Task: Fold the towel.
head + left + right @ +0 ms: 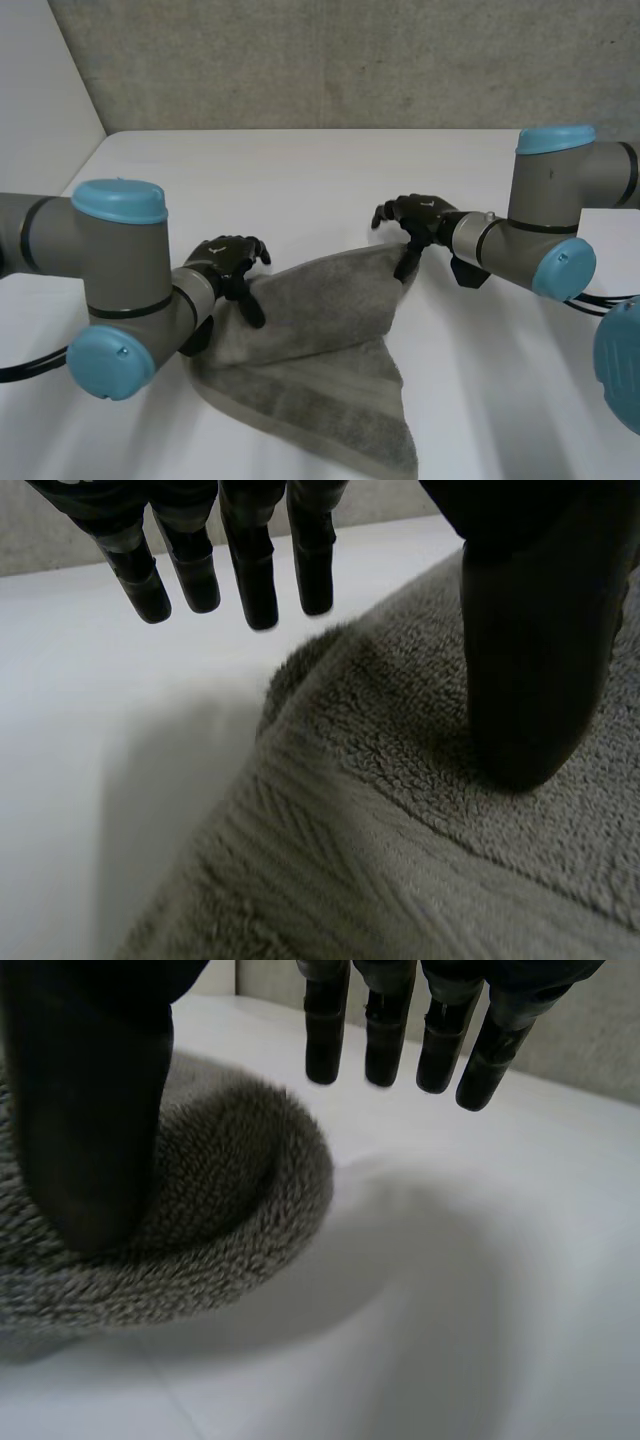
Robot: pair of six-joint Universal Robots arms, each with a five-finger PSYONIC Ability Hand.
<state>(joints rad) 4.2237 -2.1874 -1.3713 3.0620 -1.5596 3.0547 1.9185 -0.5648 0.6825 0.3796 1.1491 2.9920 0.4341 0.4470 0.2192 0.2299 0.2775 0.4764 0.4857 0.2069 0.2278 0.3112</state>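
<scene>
Towel [320, 350], grey, is lying folded over on the white table [300, 170] between the two arms, its near end fanning out toward the table's front. Left hand [228, 262] is sitting at the towel's far left corner. Its thumb [535, 680] is pressing down on the cloth while its fingers [250, 580] are hanging straight, clear of the towel and over bare table, so the hand is standing open. Right hand [420, 218] is sitting at the far right corner, where the cloth is curling over in a rounded fold. Its thumb is bearing down on that fold, and its fingers are hanging straight, apart from the cloth, so this hand is likewise standing open.
</scene>
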